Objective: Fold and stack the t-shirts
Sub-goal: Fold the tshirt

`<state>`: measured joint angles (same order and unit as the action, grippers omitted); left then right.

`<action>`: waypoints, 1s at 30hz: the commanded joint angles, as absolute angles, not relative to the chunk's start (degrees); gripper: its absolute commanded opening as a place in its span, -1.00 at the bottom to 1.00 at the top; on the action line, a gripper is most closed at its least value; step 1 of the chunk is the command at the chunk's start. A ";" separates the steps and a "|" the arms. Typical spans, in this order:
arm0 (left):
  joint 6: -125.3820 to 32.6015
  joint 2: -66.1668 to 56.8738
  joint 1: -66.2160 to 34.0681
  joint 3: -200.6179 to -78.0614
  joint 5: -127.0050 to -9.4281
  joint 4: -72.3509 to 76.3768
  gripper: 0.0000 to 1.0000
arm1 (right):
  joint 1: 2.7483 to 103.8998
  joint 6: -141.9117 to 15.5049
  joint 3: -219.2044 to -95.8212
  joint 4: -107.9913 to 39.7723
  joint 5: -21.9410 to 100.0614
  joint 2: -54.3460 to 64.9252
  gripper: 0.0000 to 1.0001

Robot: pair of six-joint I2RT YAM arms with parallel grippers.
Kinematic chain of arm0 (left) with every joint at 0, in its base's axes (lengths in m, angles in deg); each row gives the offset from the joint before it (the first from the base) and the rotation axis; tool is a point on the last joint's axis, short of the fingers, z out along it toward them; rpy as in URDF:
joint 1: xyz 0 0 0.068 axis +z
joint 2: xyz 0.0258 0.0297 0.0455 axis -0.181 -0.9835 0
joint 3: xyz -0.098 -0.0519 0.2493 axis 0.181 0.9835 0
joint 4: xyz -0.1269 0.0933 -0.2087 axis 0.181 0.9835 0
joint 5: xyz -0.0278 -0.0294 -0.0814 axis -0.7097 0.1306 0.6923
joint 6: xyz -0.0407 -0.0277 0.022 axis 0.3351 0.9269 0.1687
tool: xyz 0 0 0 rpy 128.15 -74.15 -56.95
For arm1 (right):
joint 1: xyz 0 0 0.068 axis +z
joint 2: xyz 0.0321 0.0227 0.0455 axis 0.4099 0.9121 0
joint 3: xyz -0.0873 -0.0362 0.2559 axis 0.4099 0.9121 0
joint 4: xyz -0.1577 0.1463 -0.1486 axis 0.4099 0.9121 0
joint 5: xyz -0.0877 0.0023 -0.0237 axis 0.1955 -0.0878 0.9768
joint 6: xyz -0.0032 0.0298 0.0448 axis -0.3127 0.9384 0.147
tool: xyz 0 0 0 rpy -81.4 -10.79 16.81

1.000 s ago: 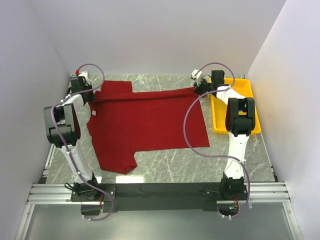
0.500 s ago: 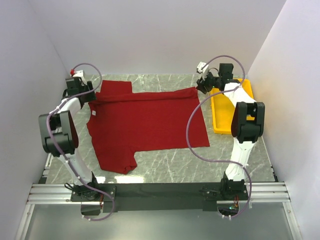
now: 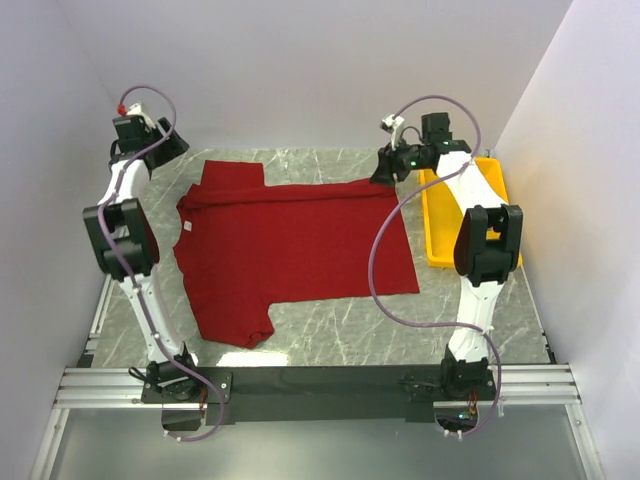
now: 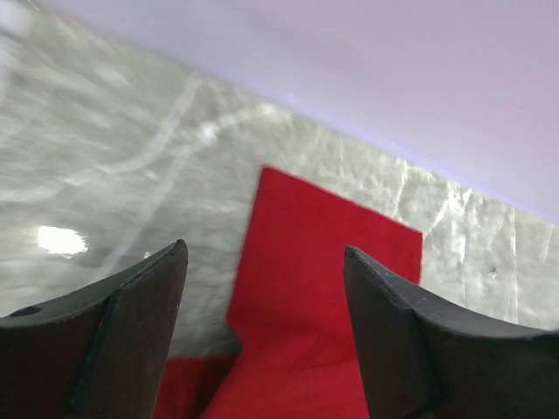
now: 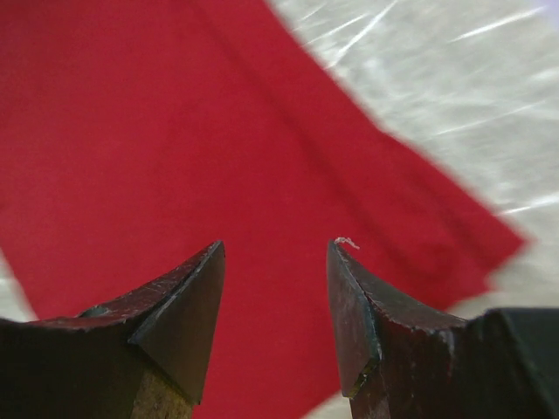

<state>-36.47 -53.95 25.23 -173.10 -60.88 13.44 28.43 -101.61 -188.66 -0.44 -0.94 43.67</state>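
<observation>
The dark red t-shirt (image 3: 290, 245) lies flat on the marble table, its neck and white tag (image 3: 188, 229) to the left and one sleeve toward the near edge. My left gripper (image 3: 172, 146) hangs open above the far left corner, off the cloth. In the left wrist view the left gripper (image 4: 266, 253) frames the far sleeve (image 4: 323, 262) below it, holding nothing. My right gripper (image 3: 384, 172) hovers open over the shirt's far right corner. In the right wrist view the right gripper (image 5: 275, 246) is empty, with the shirt (image 5: 175, 131) beneath and a lint thread on one fingertip.
A yellow tray (image 3: 437, 240) stands at the right of the table, partly behind the right arm. White walls close in the back and both sides. Bare marble (image 3: 340, 335) shows between the shirt and the arm bases.
Both grippers were shut on the shirt's far edge and have opened and let it go. The left gripper rose toward the far left corner; the right lifted off the far right corner.
</observation>
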 commanded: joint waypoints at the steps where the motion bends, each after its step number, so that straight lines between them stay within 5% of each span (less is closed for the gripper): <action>1: -30.38 -62.19 25.02 -181.40 -53.03 20.90 0.54 | 28.50 -93.67 -187.53 1.51 -4.10 41.19 0.14; 9: -21.94 -68.45 24.05 -181.94 -50.90 12.73 0.48 | 28.50 -89.36 -188.76 2.04 -3.66 42.25 0.14; 19: -24.74 -75.58 20.71 -191.53 -63.46 23.88 0.29 | 27.89 -84.00 -185.42 -2.45 -5.33 40.75 0.14; 30: -26.94 -79.44 19.13 -197.51 -65.58 30.57 -0.49 | 26.22 -78.98 -185.15 -5.70 -7.44 39.61 0.14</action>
<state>-25.63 -77.38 19.55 -195.07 -64.40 25.72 26.74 -81.11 -185.36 -2.61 -5.44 43.49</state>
